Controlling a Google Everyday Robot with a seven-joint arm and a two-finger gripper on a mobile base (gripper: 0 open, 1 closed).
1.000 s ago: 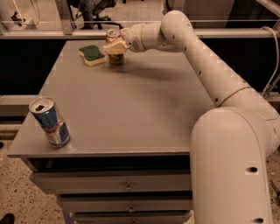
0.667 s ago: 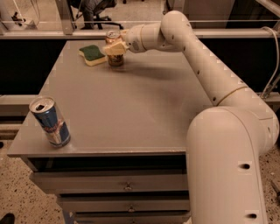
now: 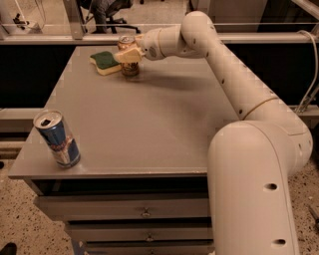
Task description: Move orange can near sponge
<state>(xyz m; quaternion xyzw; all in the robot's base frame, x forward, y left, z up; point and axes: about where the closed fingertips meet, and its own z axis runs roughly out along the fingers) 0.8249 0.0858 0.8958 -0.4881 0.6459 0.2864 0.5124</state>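
The orange can [image 3: 130,68] stands upright at the far side of the grey table [image 3: 164,124], right beside the sponge [image 3: 105,62], which lies just to its left with its green top up. My gripper [image 3: 127,53] reaches in from the right and is opening around the can's upper part, with a pale finger crossing the front of the can. The can's base appears to rest on the table. Its silver top shows just above the gripper.
A blue and silver can [image 3: 57,139] stands open-topped near the table's front left corner. My arm [image 3: 234,84] spans the right side of the table. Drawers [image 3: 144,211] sit below the front edge. An office chair [image 3: 107,12] is behind the table.
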